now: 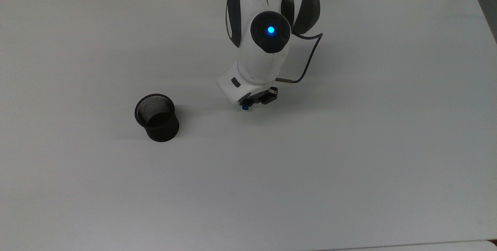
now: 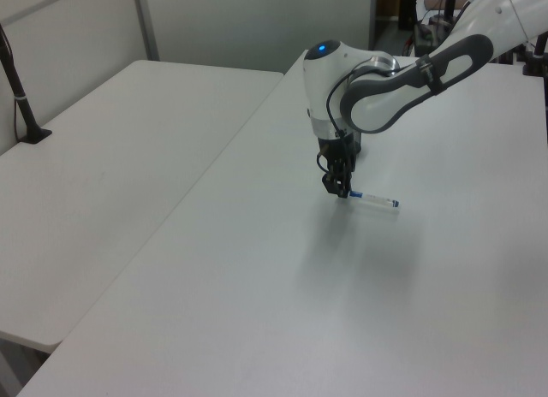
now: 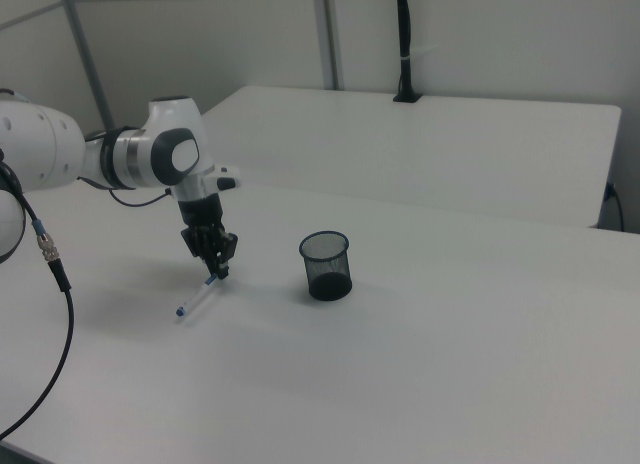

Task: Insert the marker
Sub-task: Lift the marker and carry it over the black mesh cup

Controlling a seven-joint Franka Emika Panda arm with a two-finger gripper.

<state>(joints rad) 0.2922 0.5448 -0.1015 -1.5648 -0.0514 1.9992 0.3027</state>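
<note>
The white table (image 1: 349,146) is wide, and much bare surface is seen on every side of the arm; its edges are far from the work. A black mesh cup (image 1: 157,117) stands upright, well apart from the claw (image 3: 214,264), toward the top view's left, with free room between them. The marker (image 2: 373,200) is grasped by the claw at its blue cap end. The white barrel is tilted in the right view, the far blue tip (image 3: 181,311) low near the table. Whether the tip touches the table cannot be told. The claw is clenched on the marker.
</note>
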